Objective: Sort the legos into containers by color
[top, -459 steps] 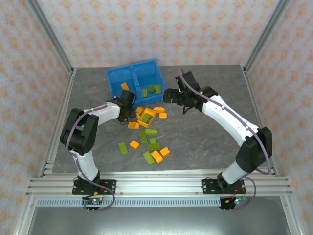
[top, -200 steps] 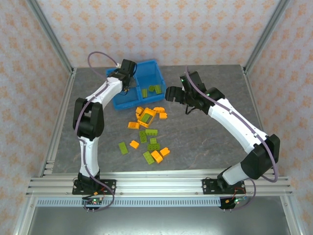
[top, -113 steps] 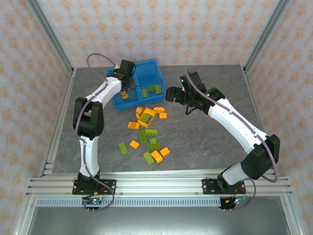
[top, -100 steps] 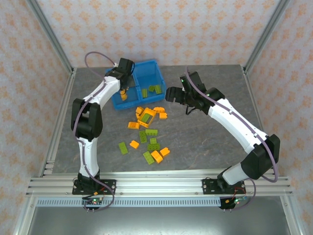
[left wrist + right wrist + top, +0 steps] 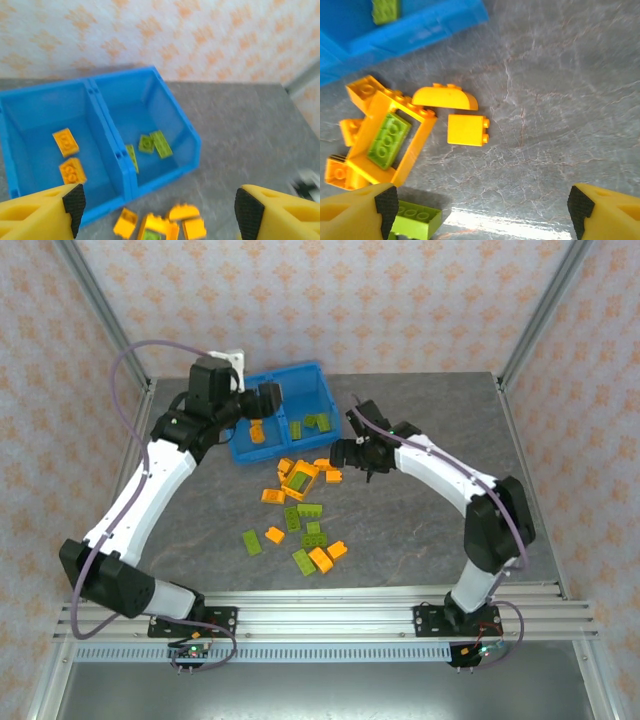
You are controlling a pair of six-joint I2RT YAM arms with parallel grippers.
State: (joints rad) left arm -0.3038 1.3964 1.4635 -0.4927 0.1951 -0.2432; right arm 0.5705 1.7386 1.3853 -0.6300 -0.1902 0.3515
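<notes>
The blue bin (image 5: 300,369) stands at the table's back. Its left container holds two orange legos (image 5: 66,141), its right container (image 5: 175,120) several olive-green ones (image 5: 154,143). My left gripper (image 5: 268,400) hangs open and empty above the left container, its black pads (image 5: 75,200) far apart. The loose legos (image 5: 300,482) lie in front of the bin. Open as well, my right gripper (image 5: 345,453) hovers low at the pile's right edge. An orange square brick (image 5: 466,130) and an orange arched brick (image 5: 445,97) lie just ahead of its fingers (image 5: 386,205).
An orange frame brick (image 5: 387,135) with a green brick inside it lies left of the square brick. More orange and green bricks (image 5: 315,558) are scattered nearer the arm bases. The metal frame posts (image 5: 105,330) border the table.
The left gripper opened over the left container, where an orange brick now lies beside the first; that arm then swung up and back. The right gripper moved down toward the pile.
</notes>
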